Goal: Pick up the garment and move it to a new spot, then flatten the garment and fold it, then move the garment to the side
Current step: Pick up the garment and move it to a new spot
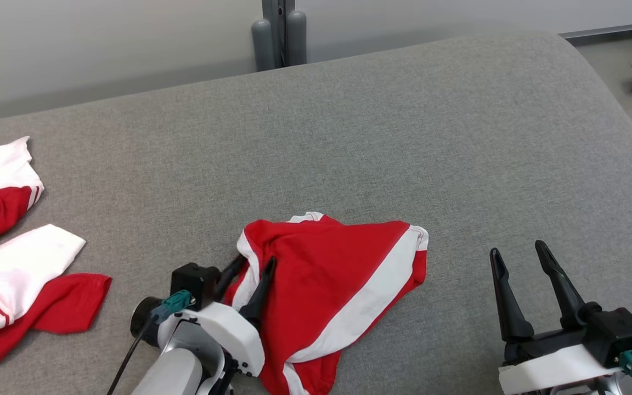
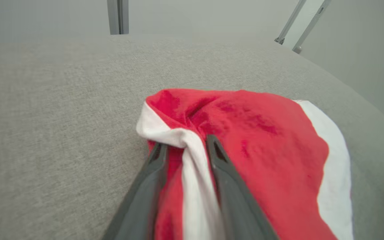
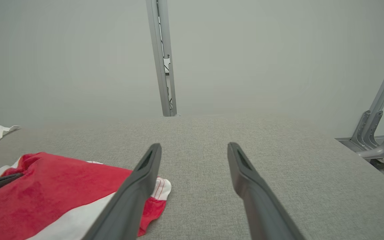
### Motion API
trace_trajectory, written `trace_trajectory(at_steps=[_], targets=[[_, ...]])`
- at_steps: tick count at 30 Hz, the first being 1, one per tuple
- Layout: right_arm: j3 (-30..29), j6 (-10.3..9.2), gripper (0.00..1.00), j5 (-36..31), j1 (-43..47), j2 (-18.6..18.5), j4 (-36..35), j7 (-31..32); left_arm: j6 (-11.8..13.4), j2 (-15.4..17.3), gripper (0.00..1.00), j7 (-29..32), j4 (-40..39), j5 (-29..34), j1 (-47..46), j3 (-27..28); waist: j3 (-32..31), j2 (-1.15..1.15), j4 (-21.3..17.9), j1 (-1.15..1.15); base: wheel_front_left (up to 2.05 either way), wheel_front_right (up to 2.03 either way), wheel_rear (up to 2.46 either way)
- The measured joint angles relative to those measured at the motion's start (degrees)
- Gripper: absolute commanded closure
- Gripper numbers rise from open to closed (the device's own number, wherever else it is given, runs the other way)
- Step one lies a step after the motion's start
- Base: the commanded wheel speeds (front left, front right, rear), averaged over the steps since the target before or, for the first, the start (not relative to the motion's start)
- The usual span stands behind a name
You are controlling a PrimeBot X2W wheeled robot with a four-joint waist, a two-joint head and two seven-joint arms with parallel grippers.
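1. Fingers (image 2: 155, 166) of the left gripper (image 1: 255, 259) stand parted astride the white hem of the garment (image 1: 338, 263), apparently loose.
2. Garment lies crumpled on the cushion (image 1: 404, 137); likely soft, light, limp. Grasp at hem corners.
3. Right gripper (image 1: 517, 249): spread, empty, just beside.
4. Cushion grey, woven; plain wall (image 1: 102, 44) behind.

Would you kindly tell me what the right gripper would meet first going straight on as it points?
Probably the bare grey surface ahead of the right gripper; the red garment lies left of its line.
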Motion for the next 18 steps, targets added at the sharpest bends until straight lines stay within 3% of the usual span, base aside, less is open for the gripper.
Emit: trace_trajectory(at_steps=[3, 8, 12, 14, 18], targets=[[-1.02, 0.00, 0.00, -1.03, 1.55, -0.01, -0.04, 0.00, 2.07, 0.96, 0.00, -5.00, -0.54, 0.97, 1.32, 1.26, -1.79, 0.00, 0.43, 0.00, 0.00, 0.00, 0.00], [-3.19, 0.00, 0.00, -2.19, 4.24, 0.01, -1.24, 0.00, 5.80, 3.03, 0.00, -7.46, -6.76, 2.11, 8.56, 3.97, -5.16, 0.00, 1.94, 0.00, 0.00, 0.00, 0.00], [-5.46, 0.00, 0.00, -3.15, 6.24, -0.03, -3.28, 0.00, 9.59, 4.41, 0.00, -7.94, -18.97, 5.10, 17.02, 9.48, -7.89, 0.00, 4.65, 0.00, 0.00, 0.00, 0.00], [-6.39, 0.00, 0.00, -3.91, 6.83, -0.01, -4.20, 0.00, 10.55, 4.80, 0.00, -8.02, -22.85, 7.04, 21.74, 12.21, -8.85, 0.00, 6.28, 0.00, 0.00, 0.00, 0.00], [-8.11, 0.00, 0.00, -5.93, 8.17, -0.02, -4.39, 0.00, 9.90, 3.88, 0.00, -8.00, -25.43, 8.88, 29.70, 17.81, -10.42, 0.00, 9.47, 0.00, 0.00, 0.00, 0.00]])
